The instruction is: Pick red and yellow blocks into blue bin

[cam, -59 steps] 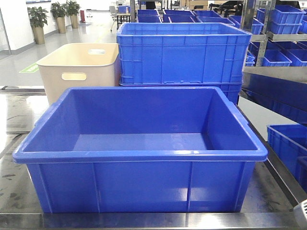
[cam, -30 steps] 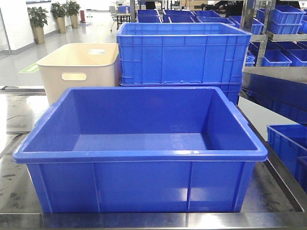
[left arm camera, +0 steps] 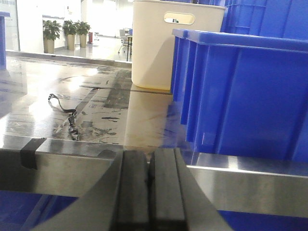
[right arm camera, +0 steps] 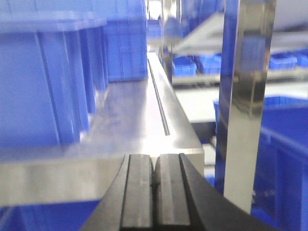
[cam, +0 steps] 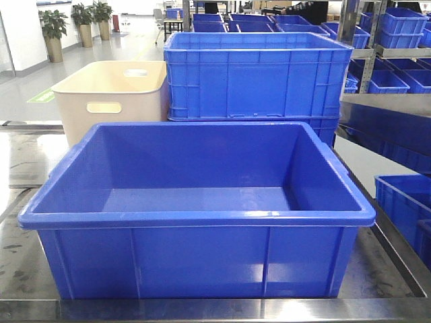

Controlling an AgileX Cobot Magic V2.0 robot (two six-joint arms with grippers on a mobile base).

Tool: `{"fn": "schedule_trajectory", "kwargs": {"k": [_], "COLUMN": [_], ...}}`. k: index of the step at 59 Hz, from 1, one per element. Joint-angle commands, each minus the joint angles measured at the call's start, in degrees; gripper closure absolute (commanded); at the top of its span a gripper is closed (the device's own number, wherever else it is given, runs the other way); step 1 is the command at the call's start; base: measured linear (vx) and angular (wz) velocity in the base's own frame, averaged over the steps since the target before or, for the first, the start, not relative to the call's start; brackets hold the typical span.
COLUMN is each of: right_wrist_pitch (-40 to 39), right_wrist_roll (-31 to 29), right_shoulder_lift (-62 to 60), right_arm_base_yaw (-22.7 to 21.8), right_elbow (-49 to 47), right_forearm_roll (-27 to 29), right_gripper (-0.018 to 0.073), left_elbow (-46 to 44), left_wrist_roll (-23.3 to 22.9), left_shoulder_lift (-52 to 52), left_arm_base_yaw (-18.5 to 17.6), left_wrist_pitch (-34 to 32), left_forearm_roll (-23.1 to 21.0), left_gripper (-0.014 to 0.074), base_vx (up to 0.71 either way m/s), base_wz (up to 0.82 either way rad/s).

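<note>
At six o'clock in each wrist view, your left gripper [left arm camera: 150, 192] and right gripper [right arm camera: 155, 195] sit pressed together, holding nothing. Ahead, the blue bin [cam: 195, 220] rests on the steel table [cam: 20, 269]; its visible interior is bare. No blocks show.

Blue bin [cam: 195, 259]: uniform blue, faint vertical ribs. Rear crate [cam: 256, 77]: blue, ribbed. Tub [cam: 111, 97]: cream. Counter [left arm camera: 120, 110]: grey metal, dark smears. Left tool [left arm camera: 150, 192] and right tool [right arm camera: 155, 195]: black
</note>
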Motion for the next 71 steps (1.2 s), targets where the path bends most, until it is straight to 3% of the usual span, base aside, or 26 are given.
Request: {"fn": "schedule_trajectory", "kwargs": {"k": [1,26,33,40,71], "right_wrist_pitch": [-6.1,-6.6,-6.9,-7.2,-7.8], "right_wrist_roll": [-0.4,-1.6,-5.0,-8.0,-7.0], "right_shoulder_lift": [0.2,-0.9,-0.9,-0.9,-0.8], "right_arm_base_yaw": [-0.4,-0.2,0.1,3.4,3.8], "right_elbow": [0.4,0.4,0.4,0.4,0.4], "right_forearm_roll": [-0.1,0.2,0.2,0.3,3.0], "right_gripper": [0.057,0.057,0.057,0.057,0.057], "left_elbow": [-1.0,-1.0,-1.0,-1.0,-1.0], "left_wrist_roll": [-0.5,-0.5,-0.5,-0.5,-0.5], "left_shoulder_lift": [-1.0,-1.0,-1.0,-1.0,-1.0], "left_arm_base_yaw": [-0.3,-0.3,-0.3,-0.3,-0.3], "left_wrist_pitch": [-4.9,-4.9,-4.9,-4.9,-4.9], "left_forearm_roll": [-0.5,-0.5,-0.5,-0.5,-0.5], "left_gripper": [0.0603,0.0603,0.0603,0.0603,0.0603], "base_vx": [0.0,0.0,0.0,0.0,0.0], "base_wz": [0.0,0.0,0.0,0.0,0.0]}}
